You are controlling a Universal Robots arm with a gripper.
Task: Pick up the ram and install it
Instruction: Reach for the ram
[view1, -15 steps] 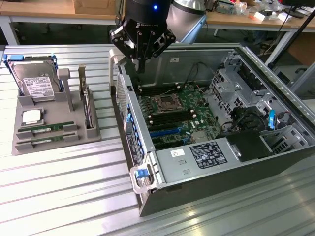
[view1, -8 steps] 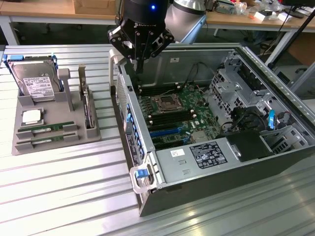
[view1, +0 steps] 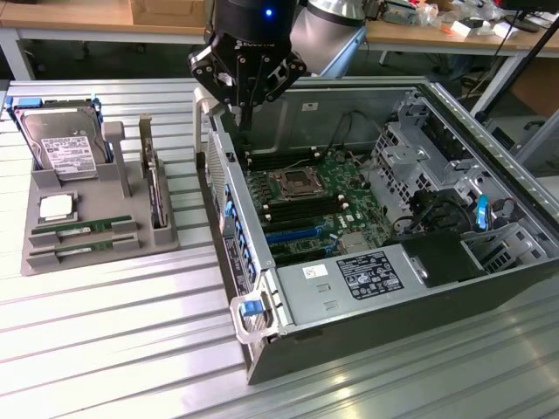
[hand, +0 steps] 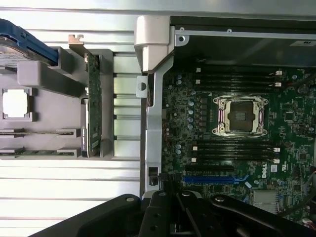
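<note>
So, exterior view first: the gripper (view1: 247, 112) is seen hanging over the far left corner of the open computer case (view1: 367, 345), right above its left wall. Its fingers are pressed together and nothing is visibly pinched between them. The ram (view1: 83, 229) is found well apart from it, standing on its long edge in a recess of the grey tray (view1: 44, 188) on the exterior view's left. A second stick (view1: 83, 246) is stood just beside it on the near side. The hard drive (view1: 61, 148) and the processor chip (view1: 57, 208) are parked farther back in that tray. The memory slots (view1: 301, 209) around the CPU socket (view1: 293, 183) look empty, so nothing can be called installed yet. In the wrist view the black gripper body is seen over the case wall (hand: 155, 123), with the tray on one side and the motherboard (hand: 296, 158) on the other. An upright green card (hand: 93, 106) is slotted at the tray edge nearest the case. What could go wrong, as a guess: the ram is thin and sunk in its recess, so it could be tilted or dropped by a shallow or off-centre pinch. The upright card could be clipped or grabbed by mistake, and the case wall could be bumped, being passed so closely.
</note>
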